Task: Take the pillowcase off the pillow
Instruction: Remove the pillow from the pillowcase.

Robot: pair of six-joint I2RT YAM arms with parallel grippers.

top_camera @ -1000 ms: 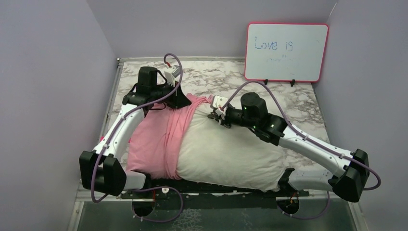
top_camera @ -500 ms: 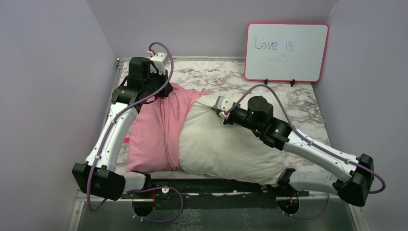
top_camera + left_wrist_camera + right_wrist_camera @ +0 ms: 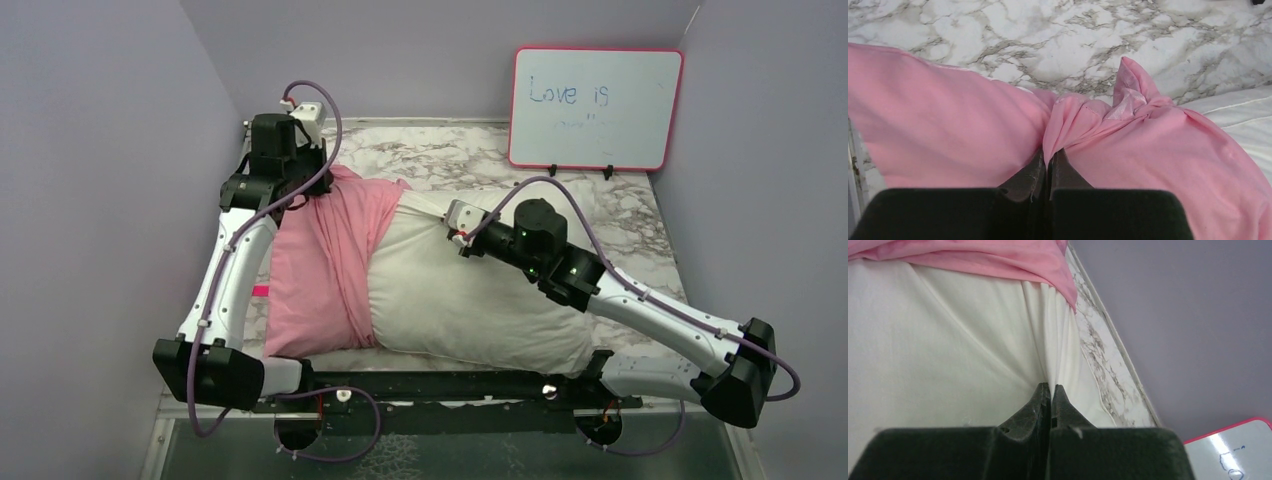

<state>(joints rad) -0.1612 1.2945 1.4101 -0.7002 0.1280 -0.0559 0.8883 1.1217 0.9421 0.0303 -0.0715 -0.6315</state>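
The white pillow (image 3: 470,300) lies across the table, its left part still inside the pink pillowcase (image 3: 320,270). My left gripper (image 3: 300,195) is at the far left corner and is shut on a pinched fold of the pillowcase (image 3: 1088,125), seen between its tips (image 3: 1049,152). My right gripper (image 3: 455,235) rests on the pillow's far edge and is shut on a pleat of the white pillow fabric (image 3: 973,335), its tips meeting there (image 3: 1051,386). The pink hem (image 3: 1013,260) crosses the top of the right wrist view.
A whiteboard with a pink frame (image 3: 595,108) stands at the back right. The marble-pattern table (image 3: 470,155) has a raised rim at the left (image 3: 240,170) and purple walls around it. The left arm stretches along the left rim.
My left gripper has moved up and left toward the far left corner, dragging the pillowcase with it, so more white pillow shows. My right gripper has shifted slightly, still clamped on the pillow.
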